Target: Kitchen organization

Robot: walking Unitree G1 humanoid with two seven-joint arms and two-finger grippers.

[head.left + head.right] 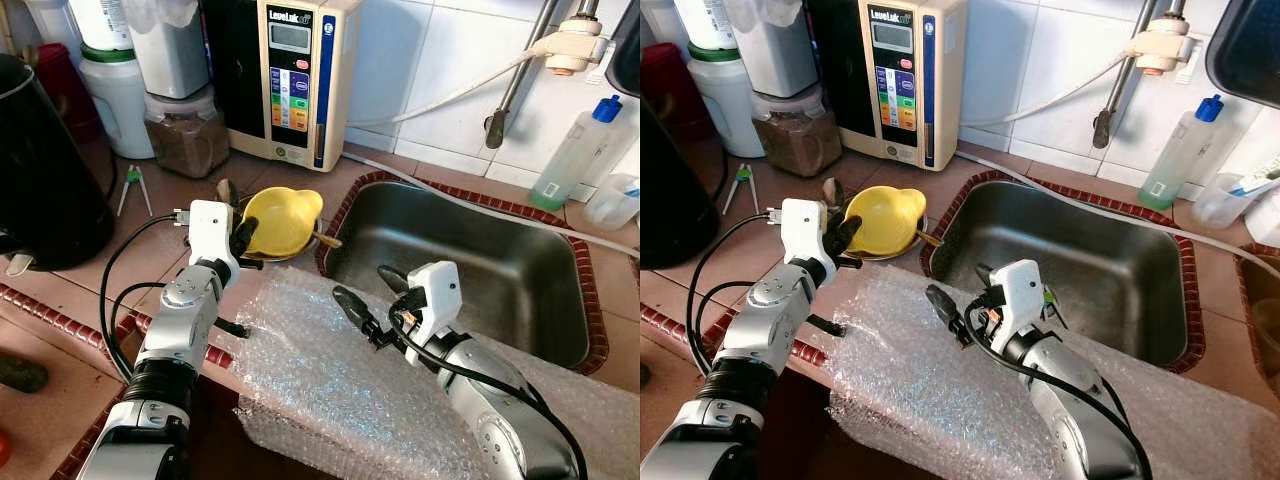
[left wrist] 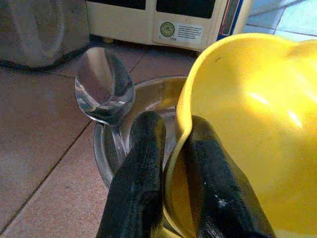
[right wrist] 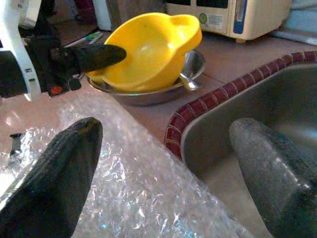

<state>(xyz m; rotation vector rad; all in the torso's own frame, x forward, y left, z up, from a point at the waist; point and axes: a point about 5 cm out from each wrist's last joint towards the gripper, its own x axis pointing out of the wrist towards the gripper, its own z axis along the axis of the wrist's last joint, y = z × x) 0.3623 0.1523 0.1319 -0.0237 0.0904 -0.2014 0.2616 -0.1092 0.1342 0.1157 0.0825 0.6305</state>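
A yellow plastic bowl (image 1: pixel 282 218) rests tilted in a shallow steel dish (image 3: pixel 148 94) on the tiled counter, left of the sink. My left gripper (image 1: pixel 243 237) is shut on the yellow bowl's near rim, one finger inside and one outside, as the left wrist view shows with the fingers (image 2: pixel 143 163) pinching the rim (image 2: pixel 181 144). A metal spoon (image 2: pixel 103 87) lies in the dish beside it. My right gripper (image 1: pixel 368 295) stands open above a sheet of bubble wrap (image 1: pixel 330 380), near the sink's left rim.
The steel sink (image 1: pixel 470 260) with a red tile border lies to the right. A water ionizer (image 1: pixel 295 75), jars (image 1: pixel 185 130) and a black kettle (image 1: pixel 45 170) stand at the back and left. A spray bottle (image 1: pixel 575 150) stands behind the sink.
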